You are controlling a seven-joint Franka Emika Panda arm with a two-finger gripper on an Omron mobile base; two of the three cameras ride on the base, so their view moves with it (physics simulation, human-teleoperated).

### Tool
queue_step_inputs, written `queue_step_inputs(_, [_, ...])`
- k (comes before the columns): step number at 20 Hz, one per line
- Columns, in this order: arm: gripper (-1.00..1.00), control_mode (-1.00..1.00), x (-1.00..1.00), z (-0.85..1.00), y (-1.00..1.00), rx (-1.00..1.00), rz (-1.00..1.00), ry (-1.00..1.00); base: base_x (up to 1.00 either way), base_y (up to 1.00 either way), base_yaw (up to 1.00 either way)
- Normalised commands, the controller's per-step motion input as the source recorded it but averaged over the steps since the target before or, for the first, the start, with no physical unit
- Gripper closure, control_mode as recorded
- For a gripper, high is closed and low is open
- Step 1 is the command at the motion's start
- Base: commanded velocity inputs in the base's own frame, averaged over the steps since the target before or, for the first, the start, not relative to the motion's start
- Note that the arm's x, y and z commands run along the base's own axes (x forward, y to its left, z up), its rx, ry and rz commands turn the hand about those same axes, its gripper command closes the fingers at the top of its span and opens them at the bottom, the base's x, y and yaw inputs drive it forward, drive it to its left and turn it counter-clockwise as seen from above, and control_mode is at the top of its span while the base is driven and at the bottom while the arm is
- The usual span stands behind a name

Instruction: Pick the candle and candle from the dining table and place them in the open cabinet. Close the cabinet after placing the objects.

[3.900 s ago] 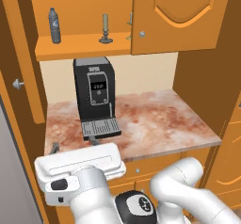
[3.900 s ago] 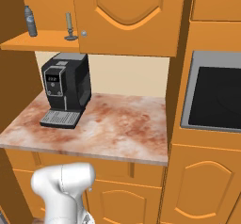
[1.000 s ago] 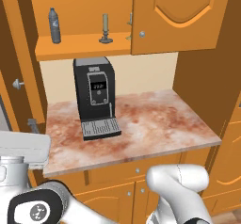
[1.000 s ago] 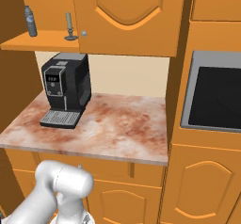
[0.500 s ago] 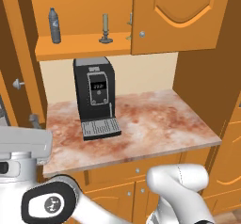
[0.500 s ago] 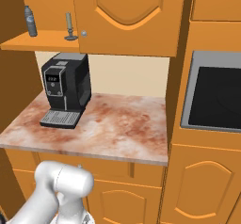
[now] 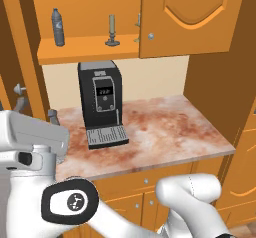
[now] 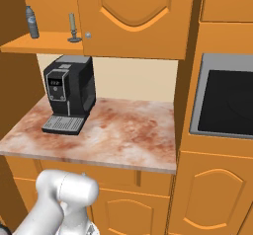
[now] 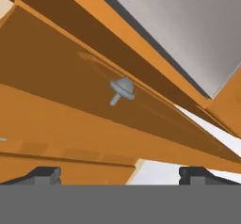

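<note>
The cabinet (image 7: 90,52) hangs above the marbled counter (image 7: 160,132), and its shelf carries the olive candle (image 7: 112,31), upright on its dark round base. That candle stands right of the grey-blue bottle (image 7: 58,28), well apart from it, and left of the shut right-hand door (image 7: 192,17), near that door's small silver knob (image 7: 150,36). In the right base view the same candle (image 8: 73,28) sits just beside the door's edge, with the bottle (image 8: 32,22) further left on the shelf. A sliver of something brass-coloured shows at the door's edge behind the olive candle; too little of it shows to say what it is.

Directly below the cabinet, the black coffee machine (image 7: 101,102) stands on the counter against the beige wall, its drip tray toward the front. To the cabinet's right in the right base view, a dark oven panel (image 8: 227,103) is set in the tall orange unit.

Left of the cabinet, the arm's white hand reaches low beside the open door (image 7: 15,72). In the hand view the gripper (image 9: 120,173) has its two dark tips spread wide with nothing between them, facing the orange door panel and a silver knob (image 9: 121,89) seen at a steep tilt.
</note>
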Motion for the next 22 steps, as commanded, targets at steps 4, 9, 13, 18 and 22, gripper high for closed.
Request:
queue_step_inputs(4, [-1.0, -1.0, 0.03, 0.02, -0.16, 0.09, -0.04, 0.11, 0.0, 0.0, 0.0])
queue_step_inputs(9, [-1.0, -1.0, 0.0, -0.01, 0.0, 0.05, -0.05, 0.11, 0.0, 0.0, 0.0])
queue_step_inputs(13, [-1.0, -1.0, 0.0, 0.0, 0.0, 0.02, -0.04, 0.06, 0.0, 0.0, 0.0])
queue_step_inputs(18, [-1.0, -1.0, 0.0, -0.04, -0.05, 0.05, -0.02, 0.09, 0.0, 0.0, 0.0])
queue_step_inputs(22, [-1.0, -1.0, 0.01, 0.0, -0.28, 0.1, 0.0, 0.1, 0.0, 0.0, 0.0])
